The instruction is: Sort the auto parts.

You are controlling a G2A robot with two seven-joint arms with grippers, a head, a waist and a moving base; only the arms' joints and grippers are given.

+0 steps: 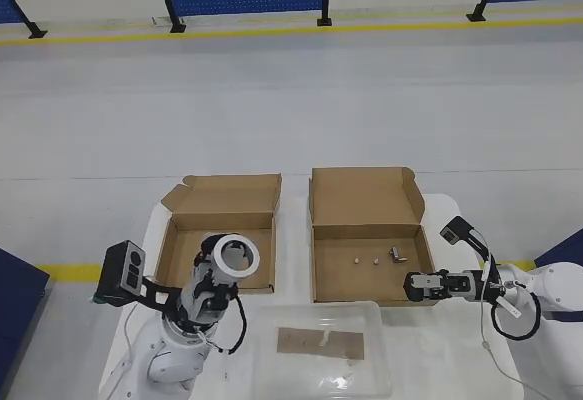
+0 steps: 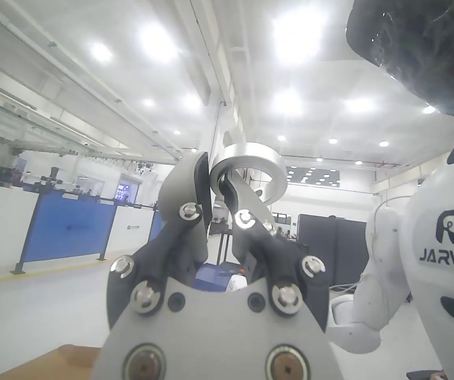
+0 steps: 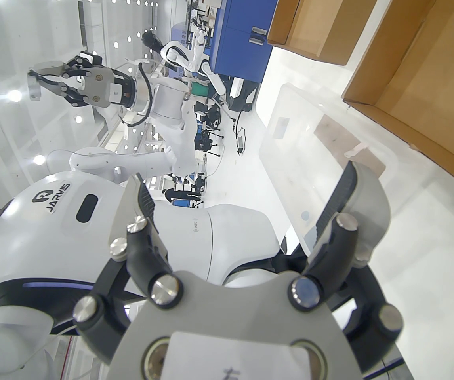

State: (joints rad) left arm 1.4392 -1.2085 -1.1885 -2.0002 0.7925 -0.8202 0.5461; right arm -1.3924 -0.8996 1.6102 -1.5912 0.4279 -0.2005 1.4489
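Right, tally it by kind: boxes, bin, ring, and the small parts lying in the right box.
boxes: 2
bin: 1
ring: 1
small parts: 3
Total: 7

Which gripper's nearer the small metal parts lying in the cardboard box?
Right. The right gripper sits open at that box's front corner, close to the parts; the left gripper holds a silver metal ring over the other box.
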